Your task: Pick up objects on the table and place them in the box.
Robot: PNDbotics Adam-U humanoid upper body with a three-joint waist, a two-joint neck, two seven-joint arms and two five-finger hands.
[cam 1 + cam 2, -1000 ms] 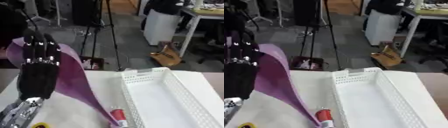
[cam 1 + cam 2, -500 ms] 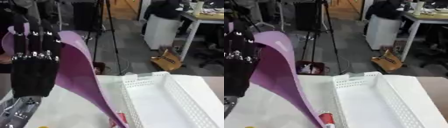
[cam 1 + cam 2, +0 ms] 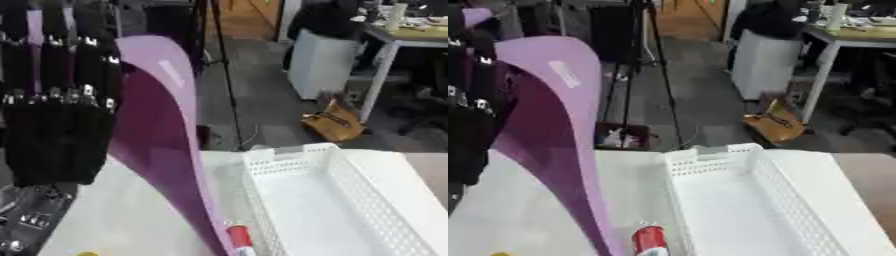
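My left hand [image 3: 57,115] is raised at the left, black fingers straight and pointing up past the top edge. A large curved purple sheet [image 3: 162,145] rests against it, arching from above the hand down to the table [image 3: 131,220] beside the box. My thumb is hidden, so I cannot see how the sheet is held. The box is a white perforated basket [image 3: 710,156] on the right half of the table, with nothing inside. A red tube [image 3: 649,239] lies by the basket's left wall, at the foot of the purple sheet. My right hand is out of sight.
A small yellow thing [image 3: 85,253] peeks in at the bottom left edge. Beyond the table's far edge are a tripod [image 3: 223,75], a white cabinet [image 3: 325,62], a brown bag [image 3: 332,122] on the floor and a desk [image 3: 411,37].
My left hand has risen, its fingertips now above the top edge. The purple sheet has gone up with it and arches higher. The basket and red tube stay put.
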